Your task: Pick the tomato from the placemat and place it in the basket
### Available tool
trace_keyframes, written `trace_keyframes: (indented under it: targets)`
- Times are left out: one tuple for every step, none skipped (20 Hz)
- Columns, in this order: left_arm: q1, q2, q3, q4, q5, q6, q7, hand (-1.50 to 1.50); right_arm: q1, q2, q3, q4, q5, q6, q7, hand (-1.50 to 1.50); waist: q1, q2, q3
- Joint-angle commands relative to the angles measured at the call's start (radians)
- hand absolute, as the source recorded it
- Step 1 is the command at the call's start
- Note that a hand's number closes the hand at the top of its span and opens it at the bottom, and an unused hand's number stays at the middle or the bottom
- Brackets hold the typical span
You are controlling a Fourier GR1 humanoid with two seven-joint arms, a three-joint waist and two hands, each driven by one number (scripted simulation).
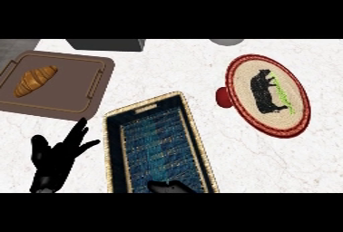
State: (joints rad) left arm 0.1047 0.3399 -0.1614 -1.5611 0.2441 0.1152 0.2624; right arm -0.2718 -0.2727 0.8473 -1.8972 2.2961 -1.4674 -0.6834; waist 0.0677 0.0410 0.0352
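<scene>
Plainly the tomato (224,97) lies right of the basket (109,149), so the left hand (57,158) idles, fingers wide. Right hand (171,186): cannot tell.

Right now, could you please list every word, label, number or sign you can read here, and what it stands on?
None: no words, numbers or labels show anywhere.
The only marking is a black animal figure with a green streak on the round placemat; it carries no letters.
The basket, tray and croissant are unmarked.
</scene>
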Motion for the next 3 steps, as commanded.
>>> trace_keyframes:
  targets:
    - [0.017, -0.008, -0.020, 0.028, -0.007, 0.000, 0.019, 0.00, 0.014, -0.038, 0.070, -0.016, 0.003, -0.031, 0.010, -1.50, -0.001, 0.002, -0.003]
    - [0.024, 0.002, -0.017, 0.032, -0.011, -0.001, 0.019, 0.00, 0.021, -0.044, 0.073, -0.022, 0.002, -0.031, 0.016, -1.50, -0.004, 0.001, -0.002]
    - [0.022, -0.003, -0.018, 0.025, -0.005, -0.004, 0.021, 0.00, 0.026, -0.069, 0.073, -0.020, -0.004, -0.031, 0.024, -1.50, -0.007, 0.001, -0.002]
